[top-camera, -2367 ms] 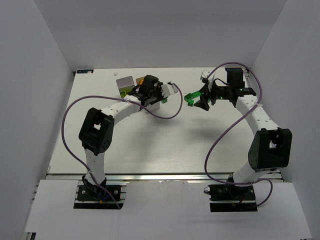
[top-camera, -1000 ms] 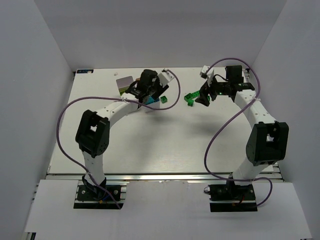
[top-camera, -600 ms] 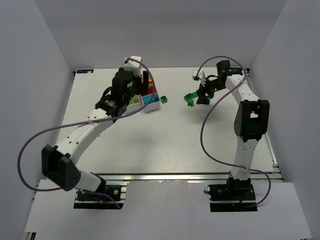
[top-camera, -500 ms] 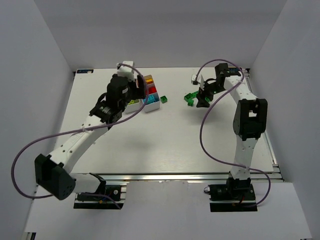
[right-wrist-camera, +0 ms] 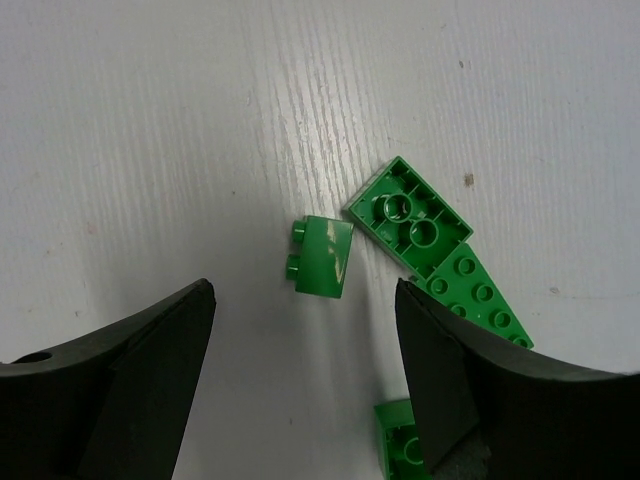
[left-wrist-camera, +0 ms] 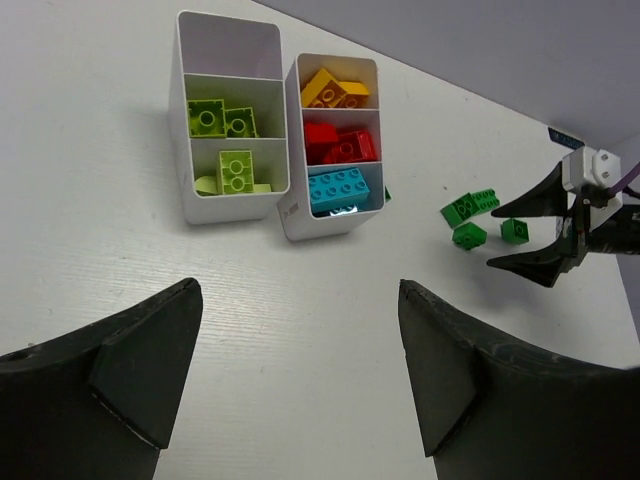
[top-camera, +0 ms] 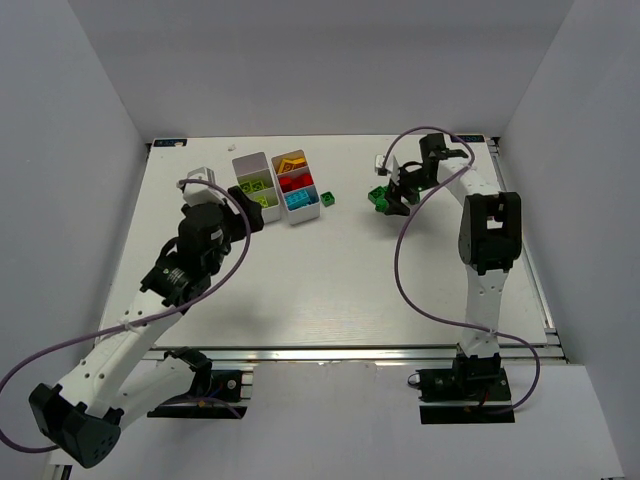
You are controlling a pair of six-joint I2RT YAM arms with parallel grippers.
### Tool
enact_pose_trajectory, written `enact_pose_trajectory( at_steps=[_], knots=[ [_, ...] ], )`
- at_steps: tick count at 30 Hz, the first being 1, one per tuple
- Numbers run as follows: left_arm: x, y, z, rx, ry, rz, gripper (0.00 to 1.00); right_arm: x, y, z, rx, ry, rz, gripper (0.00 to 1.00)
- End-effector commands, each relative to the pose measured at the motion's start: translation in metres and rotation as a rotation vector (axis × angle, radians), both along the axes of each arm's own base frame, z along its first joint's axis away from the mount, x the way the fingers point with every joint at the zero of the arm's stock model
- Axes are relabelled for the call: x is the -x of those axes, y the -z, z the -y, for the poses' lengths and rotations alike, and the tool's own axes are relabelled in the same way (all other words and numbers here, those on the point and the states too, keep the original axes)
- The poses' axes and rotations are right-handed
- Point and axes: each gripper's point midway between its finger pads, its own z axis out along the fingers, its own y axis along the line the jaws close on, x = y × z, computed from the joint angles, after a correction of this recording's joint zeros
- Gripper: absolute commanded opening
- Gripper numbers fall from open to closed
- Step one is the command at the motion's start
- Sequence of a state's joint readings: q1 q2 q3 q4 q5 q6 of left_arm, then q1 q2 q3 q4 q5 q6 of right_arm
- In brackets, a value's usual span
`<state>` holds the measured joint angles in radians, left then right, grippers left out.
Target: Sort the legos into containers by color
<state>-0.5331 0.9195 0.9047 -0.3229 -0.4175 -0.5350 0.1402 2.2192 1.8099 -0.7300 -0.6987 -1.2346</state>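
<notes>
Right of the white trays (left-wrist-camera: 228,48), dark green legos (right-wrist-camera: 408,215) lie on the tabletop (top-camera: 330,290) under the wide-open right claw (right-wrist-camera: 302,290), which seems to touch none; the left claw (left-wrist-camera: 298,300), before the trays, gapes empty.

The top camera is looking down on the table (top-camera: 330,290) from six o'clock; the left wrist camera is facing one o'clock from well back; the right wrist camera is sitting close above the green bricks (right-wrist-camera: 405,215) all three are showing.
</notes>
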Motion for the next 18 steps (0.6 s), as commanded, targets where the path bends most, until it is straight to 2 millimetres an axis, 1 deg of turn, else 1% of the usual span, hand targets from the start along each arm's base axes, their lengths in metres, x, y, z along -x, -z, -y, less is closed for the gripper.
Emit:
enact_pose_trajectory(
  at_steps=[1,2,3,7,12,13,15,16,18],
  knots=[
    [0.008,-0.001,-0.016,0.045,-0.087,-0.004,0.88,-0.011,-0.005,-0.013,-0.036,0.031,0.034,0.77],
    [0.009,-0.004,-0.018,0.047,-0.093,0.002,0.88,-0.012,-0.003,-0.014,-0.043,0.043,0.029,0.76],
    [0.01,-0.005,-0.02,0.046,-0.099,0.002,0.88,-0.018,-0.004,-0.014,-0.048,0.056,0.045,0.75],
    [0.012,-0.008,-0.025,0.034,-0.116,-0.004,0.89,-0.024,0.003,-0.014,-0.044,0.082,0.035,0.72],
    [0.012,-0.008,-0.026,0.031,-0.126,-0.01,0.89,-0.023,0.015,-0.012,-0.03,0.083,0.02,0.66],
    [0.012,-0.008,-0.026,0.032,-0.128,-0.01,0.89,-0.022,0.017,-0.012,-0.027,0.083,0.019,0.63],
    [0.012,-0.006,-0.027,0.033,-0.131,-0.015,0.89,-0.021,0.023,-0.01,-0.015,0.081,0.012,0.6],
    [0.011,-0.006,-0.026,0.034,-0.131,-0.015,0.89,-0.018,0.026,-0.009,-0.007,0.077,0.003,0.56],
    [0.01,-0.005,-0.026,0.03,-0.132,-0.018,0.89,-0.016,0.028,-0.008,0.001,0.065,0.004,0.52]
  ],
)
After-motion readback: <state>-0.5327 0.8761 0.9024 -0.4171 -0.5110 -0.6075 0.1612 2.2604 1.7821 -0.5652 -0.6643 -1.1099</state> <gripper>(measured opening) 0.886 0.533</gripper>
